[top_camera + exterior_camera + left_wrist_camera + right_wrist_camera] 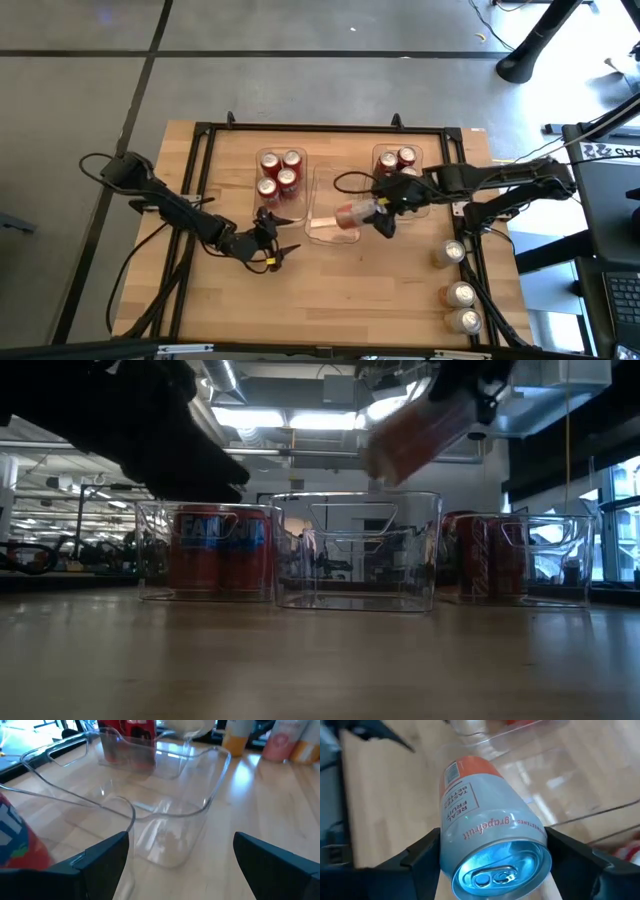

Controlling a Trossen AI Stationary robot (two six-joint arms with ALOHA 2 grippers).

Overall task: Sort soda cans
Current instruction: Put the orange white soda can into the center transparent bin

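Observation:
My right gripper (376, 213) is shut on a pale silver soda can with an orange-red base (485, 835) and holds it above the empty middle clear bin (335, 190). In the low view the can (420, 430) shows tilted above that bin (357, 550). Red cans stand in the left bin (280, 175) and in the right bin (398, 163). Three pale cans (460, 294) stand near the table's right edge. My left gripper (282, 233) is open over the table, in front of the left bin. My right gripper pinches the can's body near its silver top end (515, 827) between the two fingers (415, 857), one on each side. The fingers come from the table's right. The can is lifted clear and lies nearly on its side, its base pointing toward the table's left.
The three clear bins stand in a row on the far half of the wooden table (340, 290). A black frame (205, 160) runs around the table. The left arm's cables (170, 215) lie on the left side. The near middle of the table is bare wood.

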